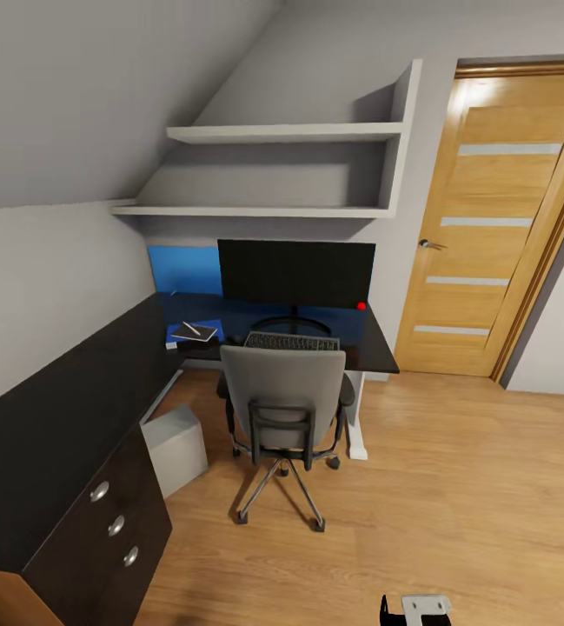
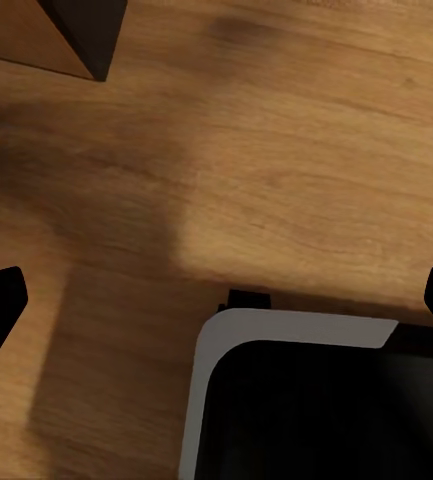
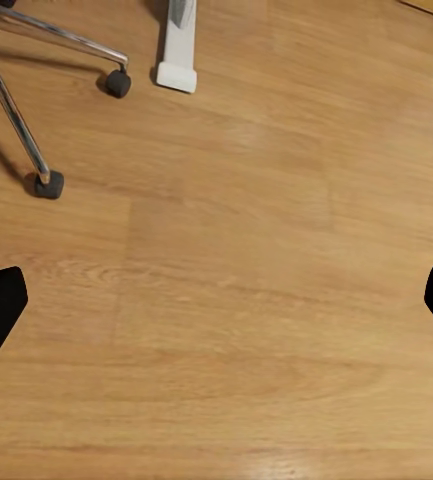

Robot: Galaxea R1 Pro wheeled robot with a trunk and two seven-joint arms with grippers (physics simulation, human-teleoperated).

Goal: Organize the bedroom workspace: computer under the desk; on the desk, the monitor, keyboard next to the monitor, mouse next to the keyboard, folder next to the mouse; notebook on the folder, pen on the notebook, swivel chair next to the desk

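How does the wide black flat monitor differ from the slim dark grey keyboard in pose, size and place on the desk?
The wide black flat monitor stands upright on a thin stand, while the slim dark grey keyboard lies flat. The monitor looks wider and much taller than the keyboard. The monitor sits further back, before the blue panel; the keyboard lies at the front edge, partly hidden by the grey swivel chair. Both rest on the glossy black desk and are dark.

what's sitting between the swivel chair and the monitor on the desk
In the head view, the keyboard lies on the desk between the swivel chair and the monitor, just in front of the monitor's ring base.
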